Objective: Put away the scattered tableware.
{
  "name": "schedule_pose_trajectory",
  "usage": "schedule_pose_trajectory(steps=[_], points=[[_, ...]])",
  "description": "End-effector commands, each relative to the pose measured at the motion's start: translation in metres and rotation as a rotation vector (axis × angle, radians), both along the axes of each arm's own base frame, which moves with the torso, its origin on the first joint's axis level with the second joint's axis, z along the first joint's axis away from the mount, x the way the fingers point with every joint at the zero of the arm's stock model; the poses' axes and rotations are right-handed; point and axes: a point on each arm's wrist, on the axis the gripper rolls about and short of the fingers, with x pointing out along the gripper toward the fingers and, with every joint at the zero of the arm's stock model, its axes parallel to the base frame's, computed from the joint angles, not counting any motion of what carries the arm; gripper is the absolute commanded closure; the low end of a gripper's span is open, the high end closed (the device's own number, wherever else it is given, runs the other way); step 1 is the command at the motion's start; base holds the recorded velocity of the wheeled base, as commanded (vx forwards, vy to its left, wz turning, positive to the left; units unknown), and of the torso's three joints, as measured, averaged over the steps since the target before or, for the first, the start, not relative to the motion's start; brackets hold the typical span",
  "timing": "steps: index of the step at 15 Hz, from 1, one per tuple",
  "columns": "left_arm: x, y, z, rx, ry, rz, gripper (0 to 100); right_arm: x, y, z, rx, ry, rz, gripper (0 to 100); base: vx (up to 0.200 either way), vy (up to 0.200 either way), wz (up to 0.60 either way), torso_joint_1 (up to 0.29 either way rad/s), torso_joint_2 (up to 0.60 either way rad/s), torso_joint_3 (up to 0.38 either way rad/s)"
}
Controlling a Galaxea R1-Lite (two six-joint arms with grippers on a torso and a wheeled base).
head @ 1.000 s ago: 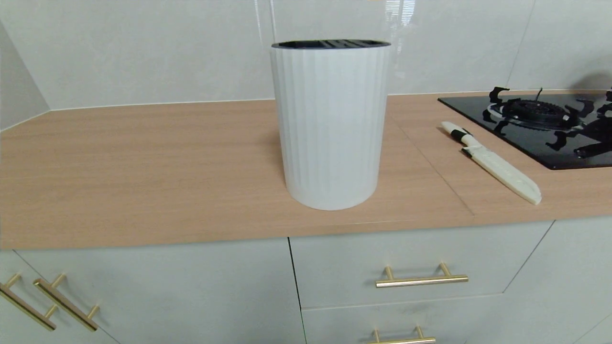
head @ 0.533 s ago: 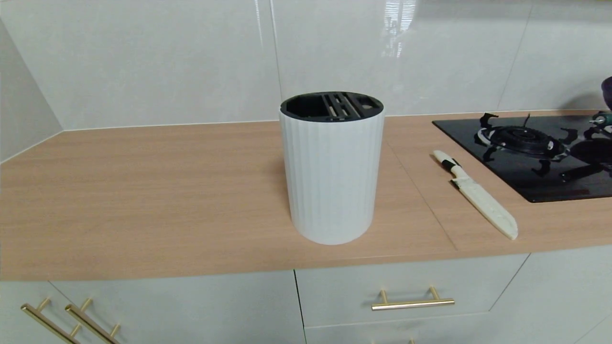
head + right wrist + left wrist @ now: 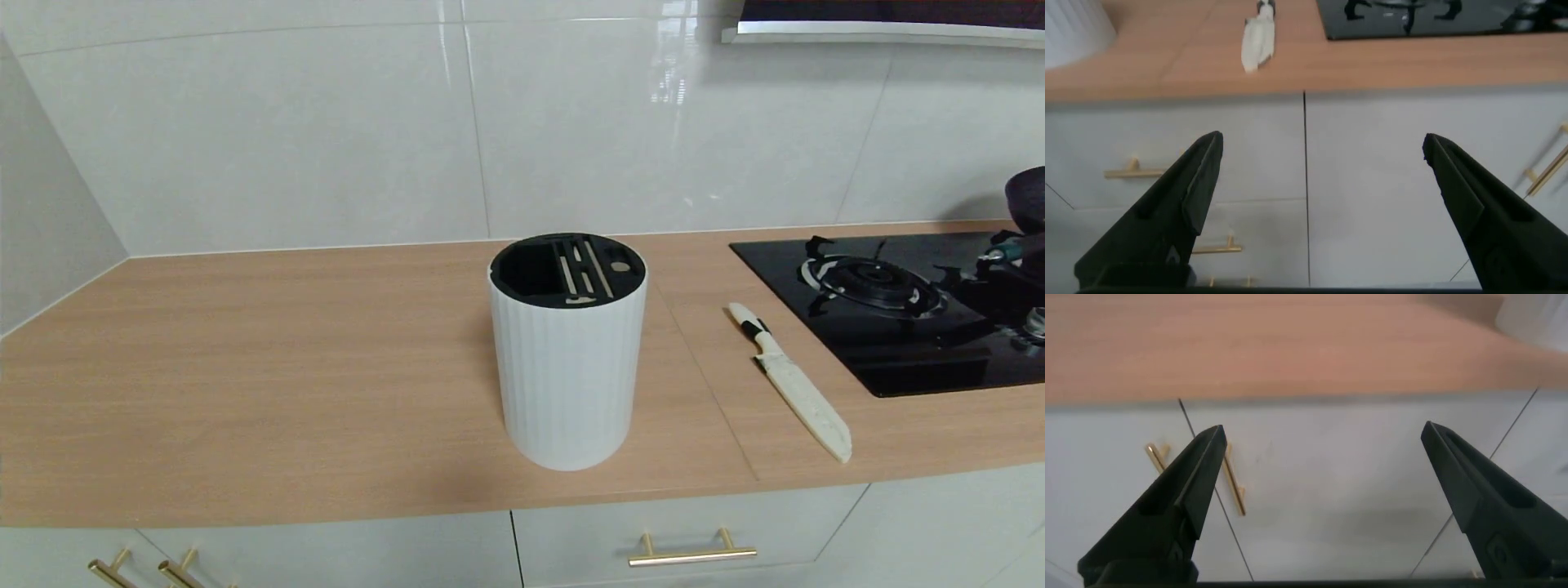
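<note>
The head camera has risen, so the holder (image 3: 567, 384) shows its slotted top; holder and knife (image 3: 789, 381) lie unmoved on the counter (image 3: 245, 392). Left gripper (image 3: 1323, 429) and right gripper (image 3: 1322, 137) are spread apart.

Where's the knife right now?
Head view: the knife lies flat on the wooden counter, right of the white holder, between it and the black stove, blade tip toward the counter's front edge.

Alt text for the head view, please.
A white ribbed knife holder with a black slotted top stands upright on a wooden counter. A white knife lies flat on the counter to its right, between it and a black gas hob, tip toward the front edge. Tiled wall behind.
</note>
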Motion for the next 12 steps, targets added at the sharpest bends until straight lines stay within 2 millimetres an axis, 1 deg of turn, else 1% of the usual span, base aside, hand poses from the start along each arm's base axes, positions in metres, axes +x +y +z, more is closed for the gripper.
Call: schedule_pose_trajectory(steps=[1,7,12], points=[[0.0000,0.0000,0.0000,-0.001,0.000,0.001,0,0.0001,0.0000,0.0000,0.000,0.002,0.000,0,0.000,0.000,0.00,0.217,-0.52,-0.300],[0.0000,0.0000,0.0000,-0.001,0.000,0.001,0,0.0001,0.0000,0.0000,0.000,0.002,0.000,0,0.000,0.000,0.00,0.241,-0.55,-0.296],[0.0000,0.0000,0.0000,-0.001,0.000,0.002,0,0.0001,0.0000,0.0001,0.000,0.000,0.000,0,0.000,0.000,0.00,0.277,-0.59,-0.311]])
